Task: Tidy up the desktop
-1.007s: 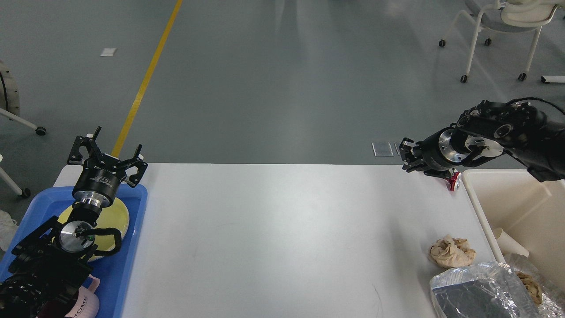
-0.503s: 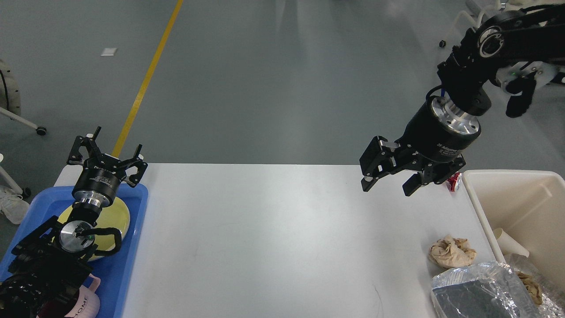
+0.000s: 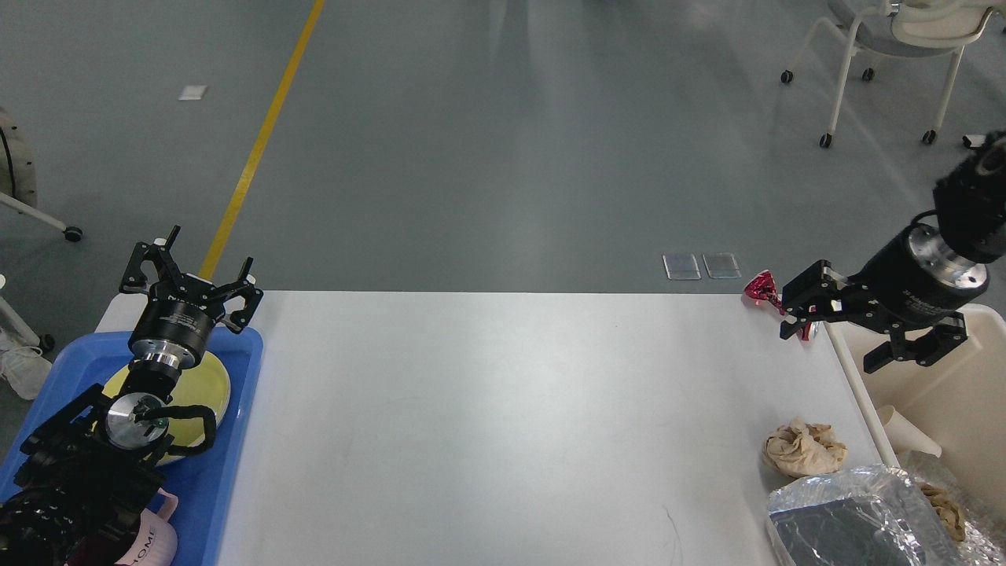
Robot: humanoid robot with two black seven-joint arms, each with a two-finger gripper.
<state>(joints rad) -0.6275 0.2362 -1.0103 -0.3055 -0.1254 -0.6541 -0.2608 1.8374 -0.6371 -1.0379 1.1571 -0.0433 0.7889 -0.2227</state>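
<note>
Right gripper (image 3: 853,330) at the far right corner of the desktop (image 3: 503,424), fingers spread wide, well above the table near a red shiny wrapper (image 3: 761,288); nothing clamped. Beige bin (image 3: 857,385) just beside it, off the right edge. Crumpled brown paper (image 3: 803,449) near the right edge; foil sheet (image 3: 857,519) at the near right corner. Left gripper (image 3: 189,271) open, empty, above the blue tray (image 3: 240,440) holding a yellow plate (image 3: 206,384) at the left edge.
</note>
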